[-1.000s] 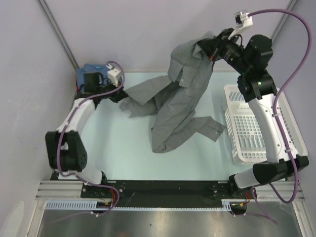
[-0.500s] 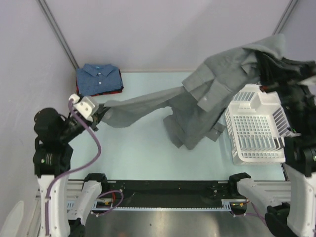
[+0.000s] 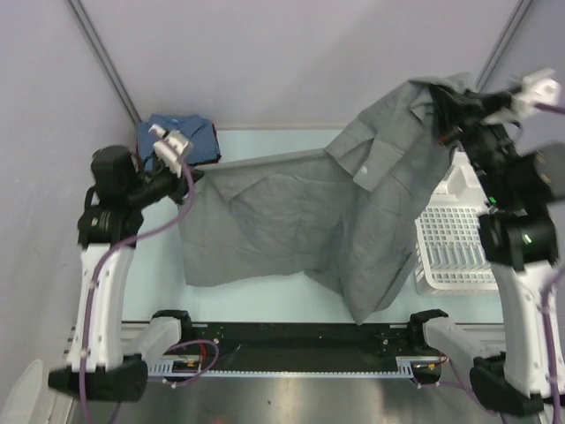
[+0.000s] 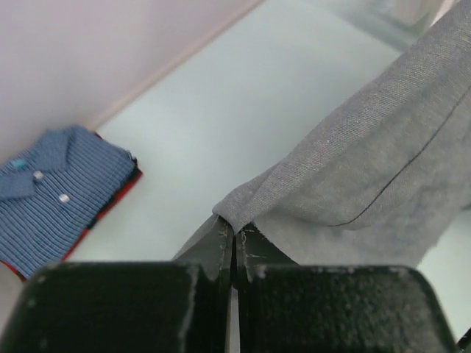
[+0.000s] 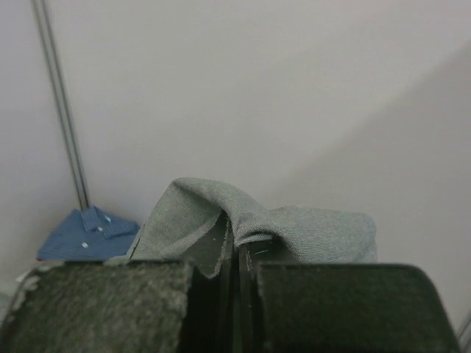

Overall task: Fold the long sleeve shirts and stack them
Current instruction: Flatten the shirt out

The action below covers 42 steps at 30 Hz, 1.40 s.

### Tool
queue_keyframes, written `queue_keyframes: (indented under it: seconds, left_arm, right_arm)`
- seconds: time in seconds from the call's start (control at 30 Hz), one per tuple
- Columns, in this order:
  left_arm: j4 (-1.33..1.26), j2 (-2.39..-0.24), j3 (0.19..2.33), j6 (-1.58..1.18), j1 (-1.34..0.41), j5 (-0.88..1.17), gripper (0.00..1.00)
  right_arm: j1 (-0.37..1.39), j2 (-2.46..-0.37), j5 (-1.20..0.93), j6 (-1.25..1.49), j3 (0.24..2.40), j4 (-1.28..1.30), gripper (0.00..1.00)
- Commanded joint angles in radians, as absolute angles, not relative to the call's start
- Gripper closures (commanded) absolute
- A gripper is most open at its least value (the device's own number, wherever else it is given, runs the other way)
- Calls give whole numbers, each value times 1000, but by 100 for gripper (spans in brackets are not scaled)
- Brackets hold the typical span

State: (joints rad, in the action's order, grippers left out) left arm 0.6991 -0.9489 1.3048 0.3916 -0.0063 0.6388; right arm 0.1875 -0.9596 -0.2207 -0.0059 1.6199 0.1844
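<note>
The grey long sleeve shirt [image 3: 291, 212] hangs spread in the air between both arms, its lower edge near the table. My left gripper [image 3: 188, 173] is shut on one edge of it, seen pinched in the left wrist view [image 4: 235, 229]. High at the back right, my right gripper [image 3: 439, 99] is shut on another fold of the grey cloth [image 5: 294, 224], draped over the fingertips [image 5: 237, 241]. A folded blue shirt [image 4: 51, 195] lies on a dark red one [image 4: 110, 209] in the table's back left corner [image 3: 201, 140].
A white slatted basket [image 3: 459, 256] stands at the right side of the table, partly behind the hanging cloth. Pale walls with metal posts close the back and sides. The pale green table top [image 3: 256, 296] shows bare in front of the shirt.
The left gripper has risen and gone back toward the folded stack, the right has shifted to the right. The grey shirt, bunched and stretched before, now hangs spread wide between them.
</note>
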Motion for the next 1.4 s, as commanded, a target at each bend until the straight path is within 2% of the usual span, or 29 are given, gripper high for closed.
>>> queue_keyframes:
  seconds: [0.0, 0.1, 0.13, 0.17, 0.2, 0.23, 0.27, 0.3, 0.33, 0.4, 0.43, 0.53, 0.57, 0.87, 1.0, 1.1, 1.13, 1.23, 1.27, 1.37]
  left_arm:
    - [623, -1168, 1342, 362, -3, 548, 100]
    - [546, -1383, 1371, 318, -3, 537, 100]
    - [507, -1498, 1391, 299, -3, 534, 96]
    - [500, -1559, 1417, 279, -3, 516, 91]
    - [503, -1625, 1502, 244, -3, 462, 81]
    - [520, -1738, 1552, 230, 27, 444, 78]
    - [534, -1788, 1639, 215, 44, 434, 73]
    - [537, -1822, 1664, 178, 58, 416, 65]
    - [535, -1841, 1678, 179, 80, 414, 60]
    - [531, -1821, 1657, 230, 89, 420, 51]
    - [544, -1794, 1646, 254, 92, 445, 50]
    - [612, -1744, 1588, 368, 78, 550, 42]
    - [629, -1734, 1554, 435, 68, 558, 32]
    - [798, -1585, 1274, 800, -210, 650, 28]
    - [862, -1493, 1126, 929, -380, 681, 27]
    - [882, -1425, 1020, 1012, -451, 687, 24]
    - [887, -1405, 999, 1032, -465, 687, 14]
    - [888, -1342, 916, 1089, -506, 667, 11]
    - [881, -1319, 875, 1109, -517, 657, 1]
    - [783, -1280, 792, 1083, -560, 575, 1]
  right_arm:
    - [176, -1208, -166, -100, 1534, 17, 100]
    - [178, -1446, -179, -83, 1529, -136, 97]
    - [184, -1518, -208, -87, 1542, -185, 86]
    - [202, -1610, -213, -100, 1646, -169, 61]
    - [212, -1772, -210, -107, 1717, -134, 46]
    - [215, -1869, -204, -110, 1827, -7, 33]
    - [212, -1949, -204, -101, 1941, 108, 15]
    - [200, -2085, -212, -92, 2173, 208, 4]
    - [192, -2138, -242, -89, 2277, 394, 0]
    - [169, -2193, -281, -89, 2411, 512, 1]
    - [163, -2183, -334, -94, 2399, 552, 0]
    - [164, -2053, -414, -139, 2200, 561, 0]
    - [169, -2018, -432, -175, 2147, 572, 0]
    - [236, -1680, -587, -310, 1605, 819, 2]
    - [271, -1556, -652, -539, 1418, 983, 7]
    - [334, -1445, -661, -615, 1269, 1015, 8]
    - [359, -1419, -657, -639, 1235, 1009, 7]
    - [445, -1352, -611, -638, 1117, 985, 4]
    - [460, -1345, -609, -637, 1100, 979, 3]
    - [503, -1348, -598, -621, 1045, 947, 1]
